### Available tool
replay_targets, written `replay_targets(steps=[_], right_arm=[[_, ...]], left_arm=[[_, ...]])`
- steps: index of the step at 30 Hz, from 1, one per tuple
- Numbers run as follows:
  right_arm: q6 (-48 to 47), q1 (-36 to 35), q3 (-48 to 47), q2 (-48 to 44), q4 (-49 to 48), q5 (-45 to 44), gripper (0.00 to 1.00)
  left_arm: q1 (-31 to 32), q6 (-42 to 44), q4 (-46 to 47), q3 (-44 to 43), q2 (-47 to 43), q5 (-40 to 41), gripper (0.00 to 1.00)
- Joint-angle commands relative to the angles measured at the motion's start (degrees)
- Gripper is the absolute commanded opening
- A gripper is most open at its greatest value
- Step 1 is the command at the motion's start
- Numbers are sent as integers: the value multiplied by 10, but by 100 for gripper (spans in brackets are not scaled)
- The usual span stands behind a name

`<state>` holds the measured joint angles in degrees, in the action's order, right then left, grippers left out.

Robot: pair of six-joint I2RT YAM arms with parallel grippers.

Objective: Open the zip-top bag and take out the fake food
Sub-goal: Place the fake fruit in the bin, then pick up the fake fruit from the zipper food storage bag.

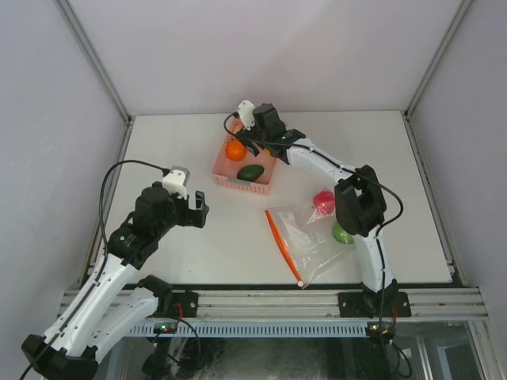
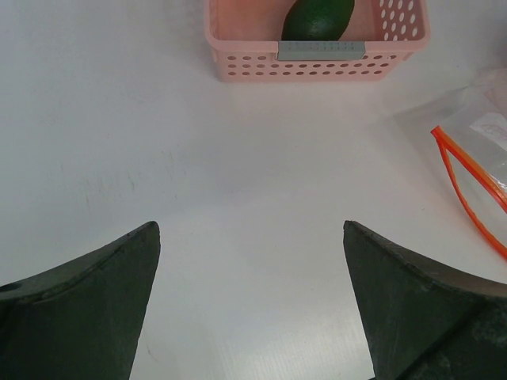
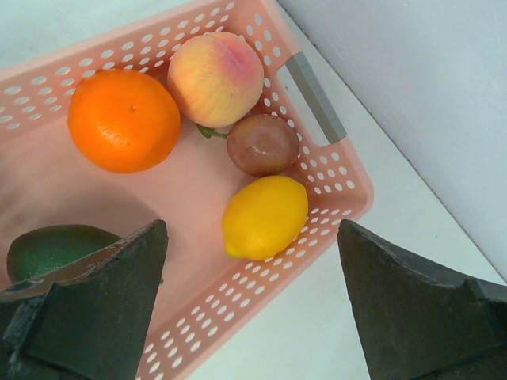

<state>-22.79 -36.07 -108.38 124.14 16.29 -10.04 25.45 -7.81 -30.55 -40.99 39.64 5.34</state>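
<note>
A pink slotted plastic basket point(image 1: 247, 187) stands on the white desk point(image 1: 182, 134) toward the middle of its far edge, and most of the fake food already lies in it. There is a glossy orange point(image 3: 123, 119), a peach-coloured fruit point(image 3: 215, 77), a small brown fruit point(image 3: 262, 144), a yellow lemon point(image 3: 264, 215) and a dark green avocado-shaped piece point(image 3: 51, 249). The right end effector point(image 3: 252, 229) hangs over the basket with its fingers spread wide and nothing gripped. The lemon lies on the basket floor right under the gap.

The clear, crinkly zip-top bag point(image 1: 305, 241) lies flat close to the desk's near edge, right of centre, with its red-orange zipper strip point(image 1: 283, 245) turned toward the left arm. Two pieces are outside the basket: a red-pink one point(image 1: 323, 201) at the bag's far corner and a light green one point(image 1: 342, 233) at its right side. Both are partly hidden by the right arm, and I cannot tell whether they sit inside the plastic or just beside it. The left end effector point(image 2: 249, 301) hovers over bare desk toward the left edge, fully open and empty, well apart from the bag.

The step in hand looks like dropping a piece into the basket, with the task well along. The next move calls for the right arm to rise clear of the basket rim, swing back toward the near edge and come down on the red-pink piece. If that piece is inside the bag, the left arm would need to pin the plastic near the zipper so the bag does not drag.
</note>
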Motion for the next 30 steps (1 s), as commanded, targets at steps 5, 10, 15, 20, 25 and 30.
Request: replay_targets(steps=[5,10,15,20,25,30], right_arm=[[28,24,79,-123,-24,80,88],[41,51,146,-198,-24,167,95],[44,90,220,-293,-25,271,100],[26,149,282,-380,18,454,100],[-7,190,357,-451,47,592,100],[-110,227,468,-528,50,688,100]], left_arm=[[-11,7,31,11,-9,-26,100],[-13,6,31,11,-11,-31,100],[-15,7,32,11,-11,-38,100],[-15,10,35,12,-15,-55,100],[-16,10,45,14,-24,-87,100],[-15,-14,64,17,-43,-142,100]])
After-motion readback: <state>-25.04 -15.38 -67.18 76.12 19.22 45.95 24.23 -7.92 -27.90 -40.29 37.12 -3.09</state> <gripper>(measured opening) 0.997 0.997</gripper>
